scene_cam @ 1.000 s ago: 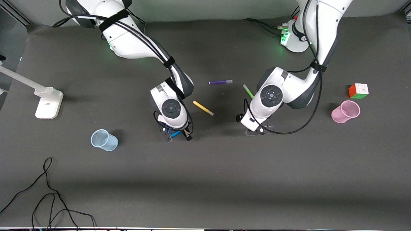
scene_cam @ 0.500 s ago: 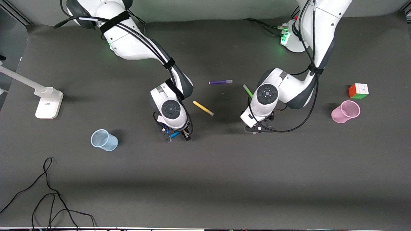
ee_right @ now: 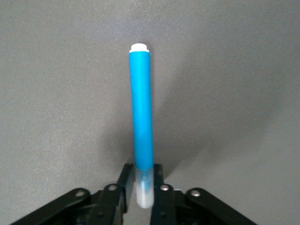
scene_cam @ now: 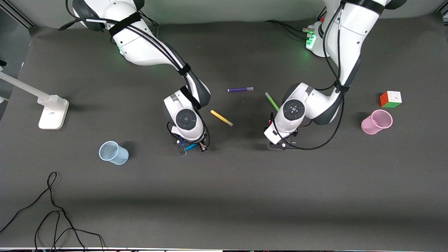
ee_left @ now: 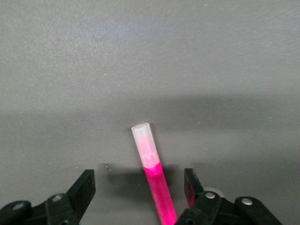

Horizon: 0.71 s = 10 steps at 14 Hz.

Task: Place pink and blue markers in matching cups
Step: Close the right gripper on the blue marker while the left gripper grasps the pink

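Now the left tool (scene_cam: 281,144) sits lower than a second ago, down at the surface (scene_cam: 224,196), fingers spread either side of the pink marker (ee_left: 153,168), which lies flat and ungrasped. Right tool (scene_cam: 190,147) has barely shifted: clenched on the blue marker (ee_right: 141,117) at its pale cap end. Blue cup (scene_cam: 113,152) stands toward the right arm's end, pink cup (scene_cam: 376,121) toward the left arm's end, both without markers. Judgement: blue is ready to carry; pink needs the fingers closed first.

Five markers (scene_cam: 221,118), two cups (scene_cam: 113,153), one cube (scene_cam: 391,99), one lamp (scene_cam: 52,112).
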Each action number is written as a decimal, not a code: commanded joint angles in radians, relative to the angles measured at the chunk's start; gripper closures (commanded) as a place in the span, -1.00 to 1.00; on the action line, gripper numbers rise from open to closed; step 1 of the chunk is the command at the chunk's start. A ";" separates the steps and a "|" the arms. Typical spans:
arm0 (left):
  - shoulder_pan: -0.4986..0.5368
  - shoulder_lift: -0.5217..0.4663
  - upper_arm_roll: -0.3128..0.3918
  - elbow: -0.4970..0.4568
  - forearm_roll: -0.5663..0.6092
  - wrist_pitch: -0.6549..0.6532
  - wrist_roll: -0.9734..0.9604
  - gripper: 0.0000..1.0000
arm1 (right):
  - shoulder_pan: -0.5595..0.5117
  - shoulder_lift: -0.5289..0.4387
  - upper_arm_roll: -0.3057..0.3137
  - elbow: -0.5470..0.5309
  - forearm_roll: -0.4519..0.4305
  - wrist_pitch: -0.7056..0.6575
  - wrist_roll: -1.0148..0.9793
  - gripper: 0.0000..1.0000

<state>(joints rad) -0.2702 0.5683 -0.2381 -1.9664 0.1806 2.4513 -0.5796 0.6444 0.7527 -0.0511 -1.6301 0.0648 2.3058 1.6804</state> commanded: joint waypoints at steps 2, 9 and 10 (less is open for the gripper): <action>0.008 0.007 -0.003 -0.002 0.013 0.009 -0.003 -0.36 | 0.004 -0.016 -0.007 -0.007 -0.003 0.001 -0.008 0.68; 0.008 -0.005 -0.003 0.001 0.003 0.005 -0.003 1.00 | -0.014 -0.157 -0.029 0.053 -0.002 -0.248 -0.099 0.68; 0.008 -0.024 -0.003 0.004 0.003 -0.008 0.001 1.00 | -0.014 -0.176 -0.032 0.085 0.000 -0.312 -0.116 0.68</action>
<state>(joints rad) -0.2651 0.5775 -0.2408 -1.9590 0.1796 2.4543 -0.5799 0.6341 0.6279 -0.0774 -1.5799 0.0637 2.0955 1.6083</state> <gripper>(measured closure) 0.828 0.824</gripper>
